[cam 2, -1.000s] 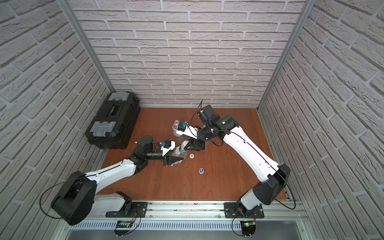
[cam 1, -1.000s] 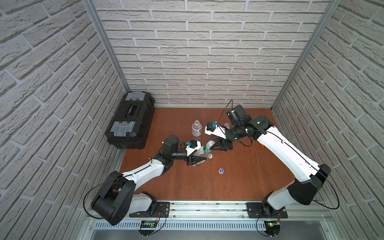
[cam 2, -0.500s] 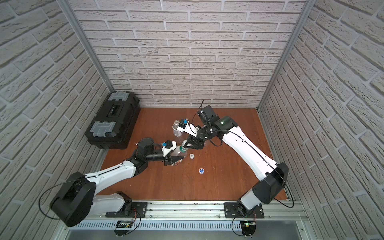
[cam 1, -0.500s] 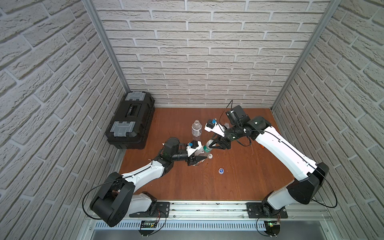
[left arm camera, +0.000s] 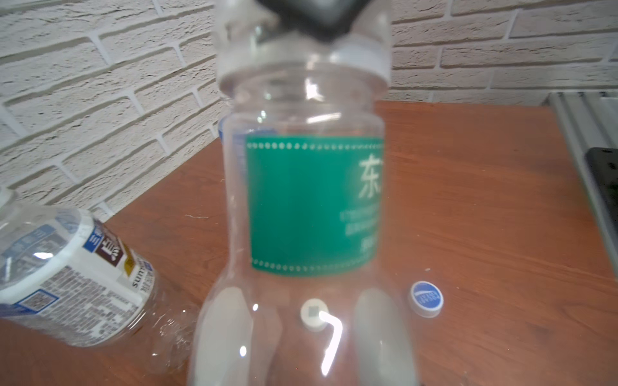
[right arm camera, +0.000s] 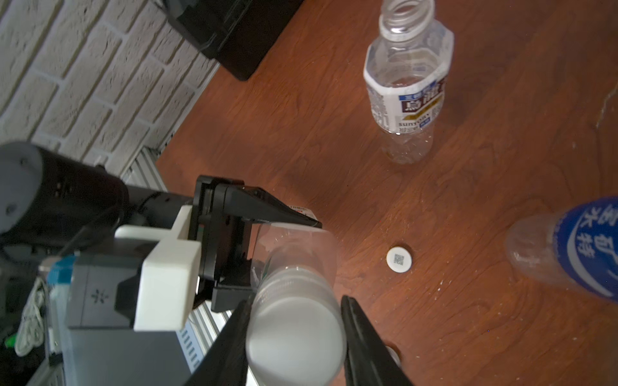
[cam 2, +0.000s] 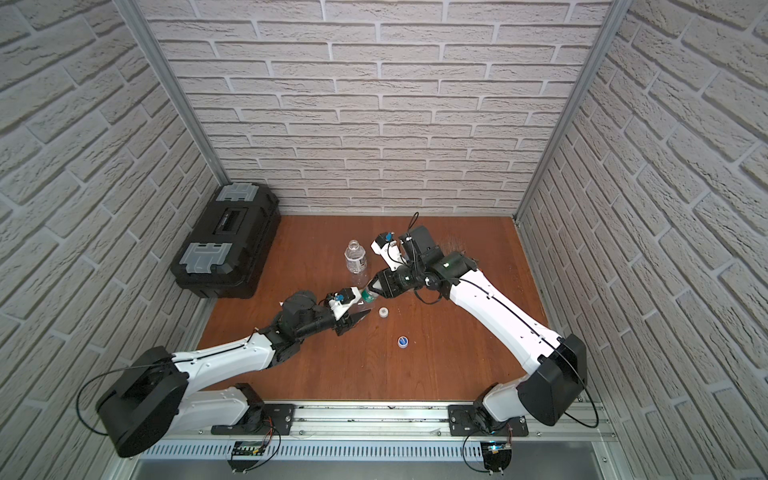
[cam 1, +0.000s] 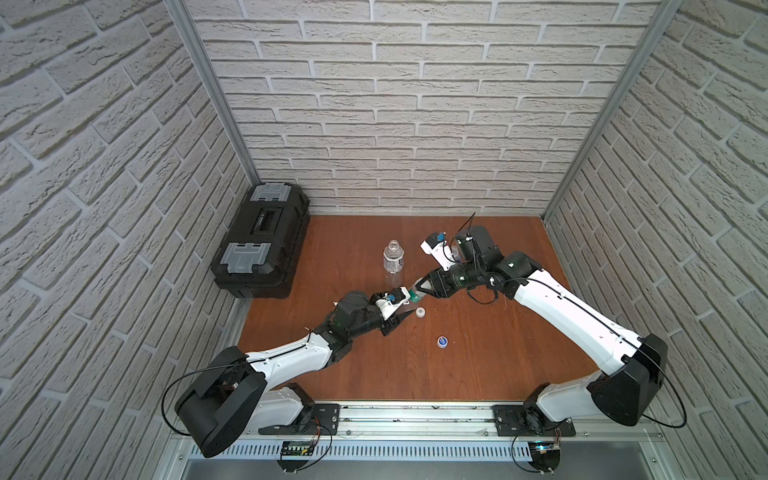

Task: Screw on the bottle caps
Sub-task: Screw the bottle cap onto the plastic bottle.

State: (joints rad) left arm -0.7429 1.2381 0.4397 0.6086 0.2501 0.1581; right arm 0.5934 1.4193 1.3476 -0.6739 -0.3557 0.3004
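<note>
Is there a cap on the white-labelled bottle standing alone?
No, in the right wrist view the white-labelled bottle shows a bare, open threaded neck with no cap on it.

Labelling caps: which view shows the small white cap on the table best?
Right wrist: the small white cap lies unobstructed, its printed code visible. Left wrist sees it only through the green-labelled bottle, blurred. In both top views it is a tiny white dot.
</note>
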